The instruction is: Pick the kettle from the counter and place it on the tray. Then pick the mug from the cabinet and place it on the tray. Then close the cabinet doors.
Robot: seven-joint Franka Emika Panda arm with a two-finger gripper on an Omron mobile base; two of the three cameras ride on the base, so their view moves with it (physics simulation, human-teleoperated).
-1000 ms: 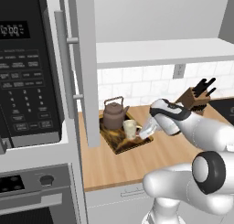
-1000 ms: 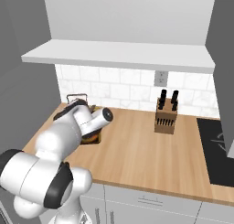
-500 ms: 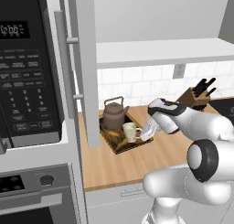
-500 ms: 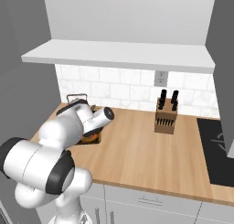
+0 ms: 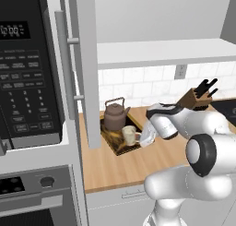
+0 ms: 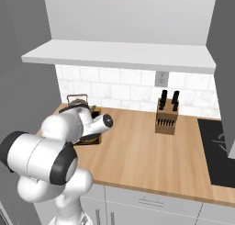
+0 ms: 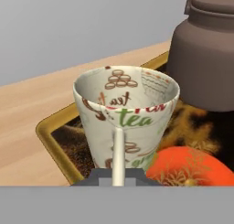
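gripper (image 7: 118, 182): fully closed on the mug's thin side handle, which rises between the dark tips; a pinch there keeps the cup upright.
mug (image 7: 125, 122): upright over the near end of the tray, looking down or nearly down on it, beside the orange-red spot; whether it rests there I cannot tell.
tray (image 7: 48, 127): on the counter (image 5: 138, 163), already carrying the kettle.
kettle (image 5: 115, 115): upright at the tray's far end, just behind the mug.
cabinet doors (image 5: 85, 68): open, shelf above bare; closing remains.
change: over the last second the arm has moved slightly, lowering the mug toward the tray.
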